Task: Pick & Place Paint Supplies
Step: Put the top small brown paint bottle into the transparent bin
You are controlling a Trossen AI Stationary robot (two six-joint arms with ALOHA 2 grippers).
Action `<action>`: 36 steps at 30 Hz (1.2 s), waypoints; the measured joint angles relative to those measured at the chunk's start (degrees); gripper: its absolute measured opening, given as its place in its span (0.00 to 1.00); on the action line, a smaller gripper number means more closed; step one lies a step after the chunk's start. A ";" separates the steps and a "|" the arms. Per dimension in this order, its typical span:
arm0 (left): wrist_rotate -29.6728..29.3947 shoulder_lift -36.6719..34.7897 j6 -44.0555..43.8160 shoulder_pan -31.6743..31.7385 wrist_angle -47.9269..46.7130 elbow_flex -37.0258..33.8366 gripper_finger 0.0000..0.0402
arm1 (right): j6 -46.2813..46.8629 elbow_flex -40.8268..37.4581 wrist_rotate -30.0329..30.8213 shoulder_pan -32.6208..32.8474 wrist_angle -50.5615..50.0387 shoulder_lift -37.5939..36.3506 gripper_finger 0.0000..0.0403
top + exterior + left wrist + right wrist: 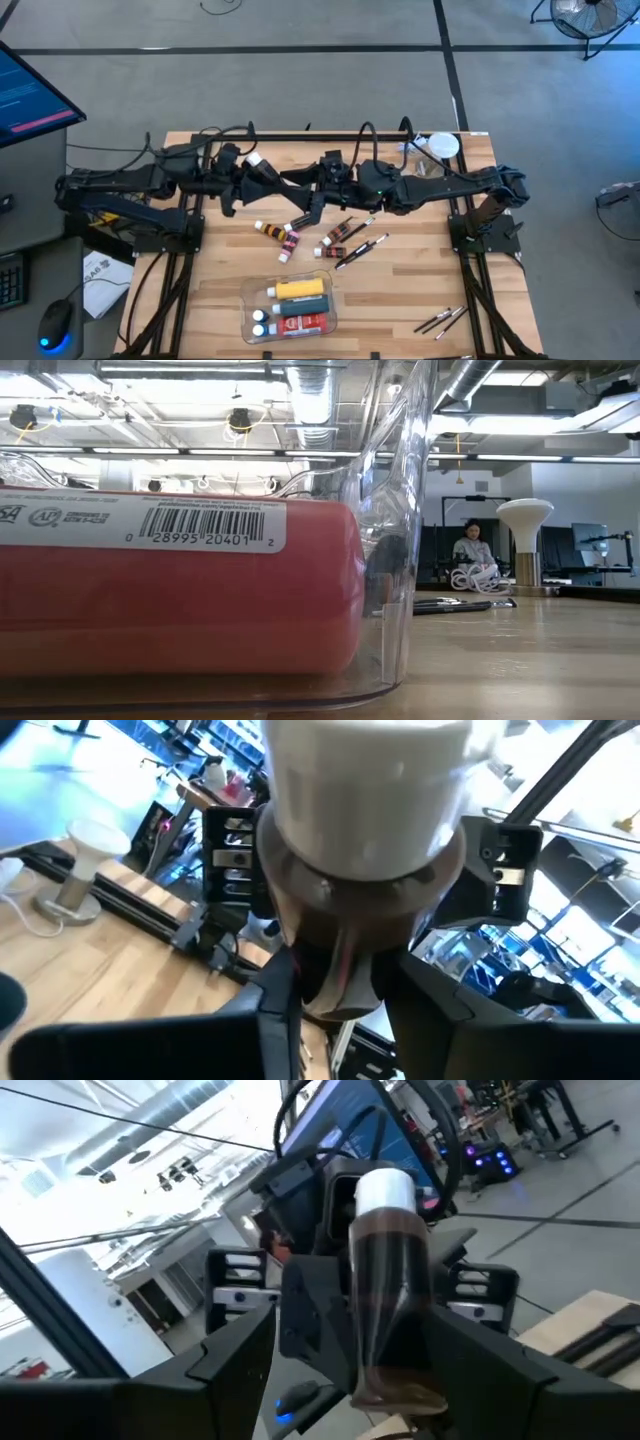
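A brown paint tube [388,1295] with a white cap [365,780] stands upright in the air over the table's far middle, my left gripper [335,1005] shut on it. My right gripper [365,1355] faces it from the table's right, open, one finger on either side of the tube's lower part with gaps showing. From above, the cap [256,160] shows where the two arms meet. Loose small tubes [278,232] and brushes [360,248] lie on the wood. A clear tray [250,300] near the front edge holds a yellow bottle [300,288] and a red tube [300,322]. My left gripper pinches the brown tube's lower part [338,982], toward its flat end, between its two fingers. The fingers come level from the table's left and lie across the tube. The tube stands upright, cap up, lifted clear of the table.
A metal stand with a flared white top [440,148] stands at the back right. More brushes [442,320] lie at the front right. The low view is filled by the tray's wall [400,560] and the red tube [180,600]. A person [470,555] sits far behind the table.
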 joint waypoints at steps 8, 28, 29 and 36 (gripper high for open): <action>1.73 0.11 -0.01 0.00 0.64 0.02 0.12 | 0.05 -0.20 1.03 -0.38 -0.93 0.15 0.62; 4.20 0.97 -3.52 -1.44 -1.15 0.07 0.13 | 2.70 -0.11 -6.70 -2.99 -0.86 0.07 0.62; 4.22 1.47 -3.86 -1.44 -0.53 0.09 0.13 | 3.41 -0.11 -6.72 -3.10 -1.57 0.07 0.62; 5.96 3.01 -4.69 -1.42 -1.73 0.02 0.13 | 5.66 -0.11 -8.02 -3.78 -5.48 0.07 0.62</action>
